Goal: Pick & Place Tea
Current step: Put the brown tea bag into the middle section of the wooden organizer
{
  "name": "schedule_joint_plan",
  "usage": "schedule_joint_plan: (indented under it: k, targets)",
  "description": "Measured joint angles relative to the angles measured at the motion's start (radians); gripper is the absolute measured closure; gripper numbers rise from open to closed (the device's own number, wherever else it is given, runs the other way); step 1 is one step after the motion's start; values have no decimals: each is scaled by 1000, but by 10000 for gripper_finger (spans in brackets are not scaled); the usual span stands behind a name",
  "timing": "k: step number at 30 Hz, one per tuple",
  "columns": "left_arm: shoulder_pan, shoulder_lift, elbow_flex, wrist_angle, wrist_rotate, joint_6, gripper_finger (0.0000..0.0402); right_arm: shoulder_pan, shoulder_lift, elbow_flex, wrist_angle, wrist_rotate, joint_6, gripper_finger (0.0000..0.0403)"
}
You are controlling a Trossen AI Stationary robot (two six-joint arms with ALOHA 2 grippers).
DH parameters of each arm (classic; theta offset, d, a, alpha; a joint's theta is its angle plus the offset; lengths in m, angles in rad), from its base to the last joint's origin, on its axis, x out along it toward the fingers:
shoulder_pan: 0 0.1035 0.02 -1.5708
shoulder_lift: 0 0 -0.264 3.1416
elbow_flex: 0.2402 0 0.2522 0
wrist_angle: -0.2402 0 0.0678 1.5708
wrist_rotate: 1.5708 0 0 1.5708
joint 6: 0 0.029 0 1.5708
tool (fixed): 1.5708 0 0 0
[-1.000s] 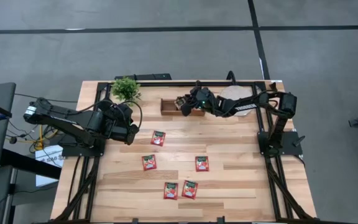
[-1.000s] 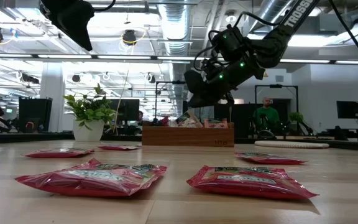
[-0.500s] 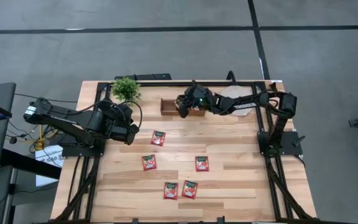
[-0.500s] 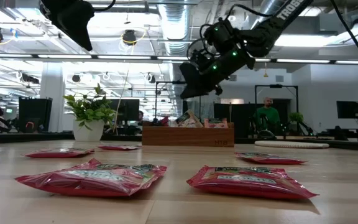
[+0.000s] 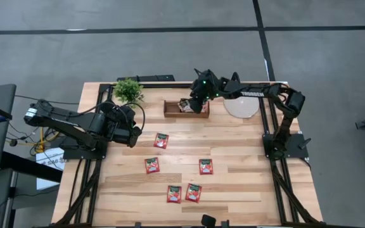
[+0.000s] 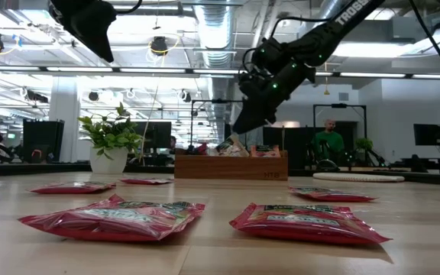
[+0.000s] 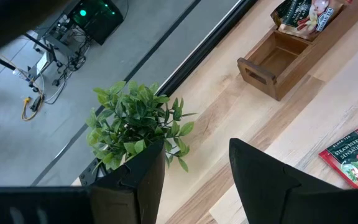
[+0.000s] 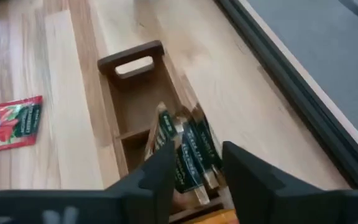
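Since a second ago the right gripper has been opening above the wooden box, fingers parted and empty over the sachets standing inside it. Five red sachets are lying on the table, while the left gripper, fingers spread, is waiting near the potted plant.

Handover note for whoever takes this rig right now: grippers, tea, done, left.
Right gripper: open, empty, hovering over the wooden tray at the back of the table.
Left gripper: open, empty, waiting near the potted plant.
Done: several tea sachets stand in the tray's compartment under the right gripper; the compartment at the handle end looks empty.
Left: five red sachets lie flat on the table, the nearest to the tray at. Move them into the tray.
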Motion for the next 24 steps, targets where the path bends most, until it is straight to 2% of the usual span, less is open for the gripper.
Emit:
schedule_joint_plan:
  k: [4,7,18,24]
  targets:
    - [0,0,0,3,-5,0,229,7,0,0,11,-8,-23,242]
    - [0,0,0,12,-11,0,229,17,0,0,13,-7,-28,235]
    - [0,0,0,16,-11,1,229,37,101,44,23,-26,-18,254]
    - [0,0,0,15,-10,1,229,34,98,69,21,-25,-25,268]
